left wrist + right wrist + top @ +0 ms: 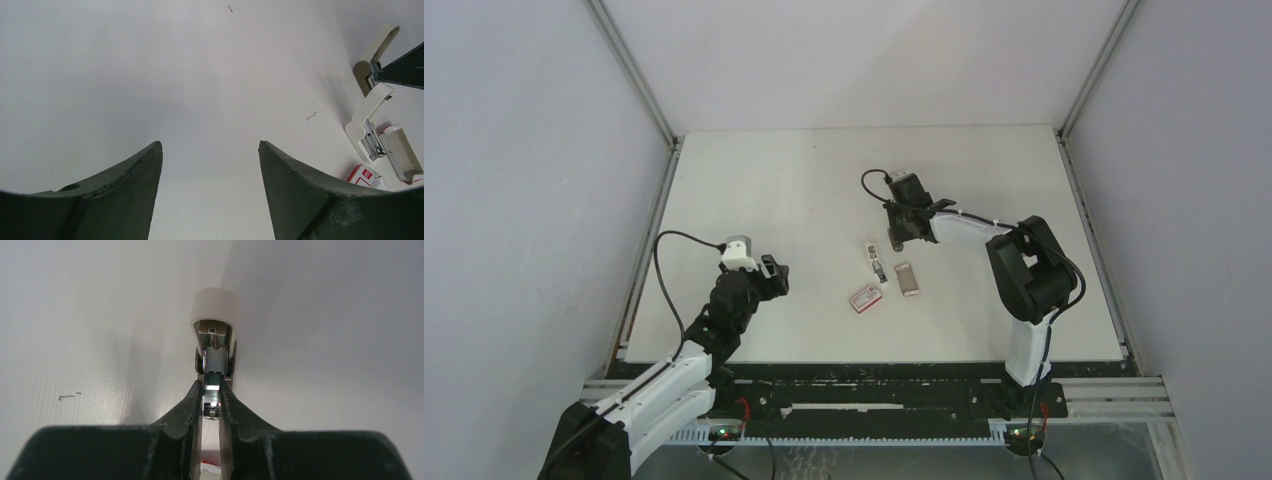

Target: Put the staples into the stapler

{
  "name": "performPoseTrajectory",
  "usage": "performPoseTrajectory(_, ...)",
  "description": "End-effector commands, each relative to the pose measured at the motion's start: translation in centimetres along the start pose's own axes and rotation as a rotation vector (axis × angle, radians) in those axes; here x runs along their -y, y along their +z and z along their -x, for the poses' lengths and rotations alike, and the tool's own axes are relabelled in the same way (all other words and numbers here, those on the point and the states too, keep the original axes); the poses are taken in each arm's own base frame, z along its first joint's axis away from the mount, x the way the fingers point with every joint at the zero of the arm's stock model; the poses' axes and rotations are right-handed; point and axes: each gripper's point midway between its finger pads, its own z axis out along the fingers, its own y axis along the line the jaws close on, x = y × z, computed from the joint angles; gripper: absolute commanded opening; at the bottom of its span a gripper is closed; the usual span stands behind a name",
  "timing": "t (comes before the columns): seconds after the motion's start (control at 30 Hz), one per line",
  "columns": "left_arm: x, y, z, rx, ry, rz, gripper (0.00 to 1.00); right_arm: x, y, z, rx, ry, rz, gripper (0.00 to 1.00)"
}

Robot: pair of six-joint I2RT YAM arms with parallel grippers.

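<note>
The stapler [216,305] is lying opened out on the table [764,180]. The right tool [212,399] is pinching the narrow metal part inside it, its jaws standing almost shut with only that thin strip between them. Such a slim grip is looking risky. The light plastic body is likely to twist or slide on the smooth table if the tool pushes or lifts off-centre, and the metal could be slipping out of the pinch. The grey tray is sitting empty just beside the stapler, with the red-and-white box [865,298] near, so a swing of the stapler could be knocking them askew. The left tool [210,165] is hanging wide open over the table, holding and touching nothing, well apart from the stapler.
</note>
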Motion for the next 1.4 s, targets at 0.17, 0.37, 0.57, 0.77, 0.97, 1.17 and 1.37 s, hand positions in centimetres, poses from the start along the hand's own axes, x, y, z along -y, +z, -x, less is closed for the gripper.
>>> performPoseTrajectory(0.17, 0.9, 0.1, 1.9, 0.058, 0.002, -0.036, 0.75, 0.1, -1.5, 2.6, 0.059, 0.020, 0.012, 0.12)
performPoseTrajectory(0.37, 0.9, 0.1, 1.8, 0.058, -0.001, -0.037, 0.75, -0.1, -1.6, 2.8, 0.066, 0.022, 0.023, 0.12)
performPoseTrajectory(0.57, 0.9, 0.1, 1.8, 0.057, -0.001, -0.039, 0.74, -0.1, -2.1, 3.2, 0.078, 0.020, 0.033, 0.12)
performPoseTrajectory(0.77, 1.0, 0.1, 1.9, 0.059, -0.001, -0.041, 0.74, 0.1, -1.9, 2.8, 0.063, 0.019, 0.026, 0.12)
performPoseTrajectory(0.97, 1.0, 0.1, 1.9, 0.058, -0.001, -0.040, 0.74, 0.1, -2.2, 3.2, 0.076, 0.015, 0.034, 0.12)
performPoseTrajectory(1.17, 1.0, 0.1, 1.9, 0.059, -0.001, -0.041, 0.74, 0.0, -2.7, 3.5, 0.078, 0.005, 0.040, 0.11)
performPoseTrajectory(1.37, 1.0, 0.1, 1.8, 0.058, -0.001, -0.043, 0.74, 0.1, -2.7, 3.5, 0.076, 0.000, 0.042, 0.11)
